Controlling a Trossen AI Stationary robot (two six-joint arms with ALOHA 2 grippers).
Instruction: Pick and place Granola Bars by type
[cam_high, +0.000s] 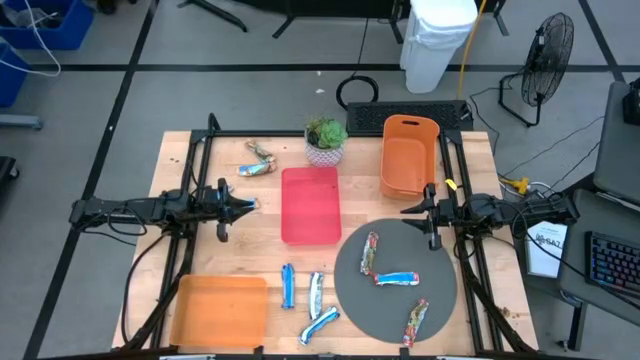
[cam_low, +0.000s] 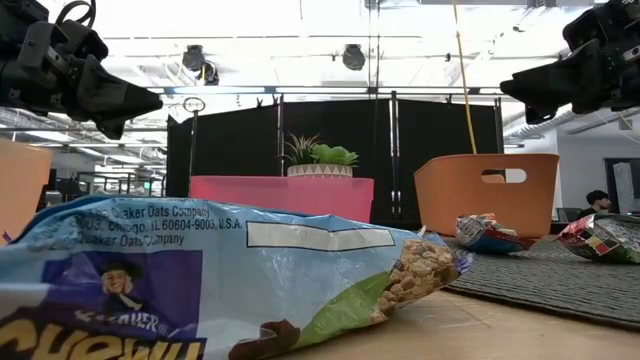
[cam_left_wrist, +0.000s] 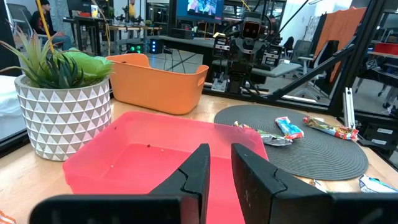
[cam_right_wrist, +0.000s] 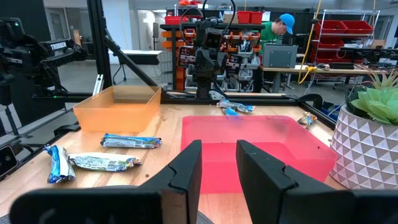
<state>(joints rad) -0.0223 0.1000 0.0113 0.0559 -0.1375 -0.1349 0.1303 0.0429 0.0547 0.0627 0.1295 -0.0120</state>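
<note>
shiny wrapped granola bars (cam_high: 390, 279): 3 lying on the round dark grey mat (cam_high: 440, 300), 3 blue-and-white ones (cam_high: 316, 296) sitting on bare wood beside the flat orange tray (cam_high: 215, 310), 2 more near the potted plant (cam_high: 325, 140) | left gripper (cam_high: 252, 204) hovering beside the pink tray (cam_high: 311, 205), fingers slightly apart, gripping nothing | right gripper (cam_high: 408, 210) hovering at the mat's edge, same deal, empty

A flat red plastic tray (cam_high: 311, 205) lies at the middle of the light wooden table (cam_high: 180, 250), with a small green plant in a white patterned pot (cam_high: 325, 141) just behind it. A deep orange plastic bin with a handle slot (cam_high: 409, 155) stands at the far right — beside the plant — and a round dark grey mat (cam_high: 445, 292) lies in front of it. A shallow orange tray (cam_high: 220, 310) sits at the near left corner.
</note>
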